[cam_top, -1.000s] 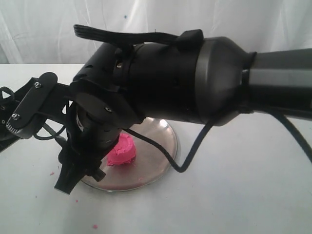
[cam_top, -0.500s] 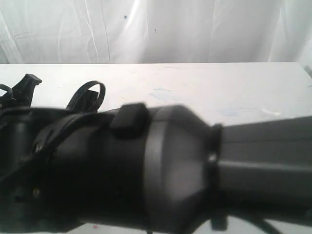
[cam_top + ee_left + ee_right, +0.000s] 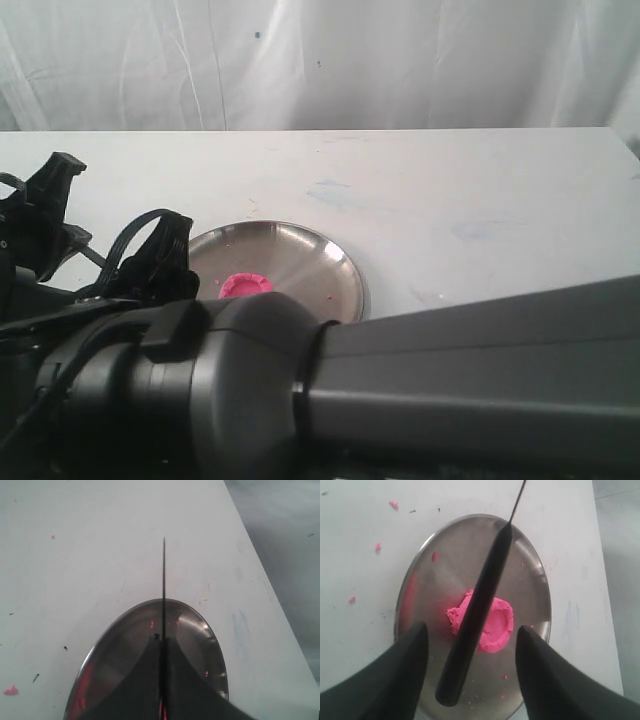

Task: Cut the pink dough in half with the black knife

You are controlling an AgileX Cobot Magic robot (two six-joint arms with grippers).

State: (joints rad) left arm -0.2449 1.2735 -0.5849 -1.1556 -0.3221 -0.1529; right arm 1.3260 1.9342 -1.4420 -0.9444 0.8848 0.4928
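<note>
A white counter (image 3: pixel 355 545) is seen, with a steel plate (image 3: pixel 530 565) on it. The pink dough (image 3: pixel 495 625) sits in the plate's middle, still one lump. The black knife (image 3: pixel 475 620) is held above it by the left gripper (image 3: pixel 162 690), pointing toward 1 o'clock. The right gripper's (image 3: pixel 470 650) fingers (image 3: pixel 410 665) are spread wide and empty. No cut is made yet.

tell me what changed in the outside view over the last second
The big black arm that crossed the middle of the picture has dropped to its bottom edge, uncovering the far side of the steel plate. The pink dough stays on the plate, in one lump.
</note>
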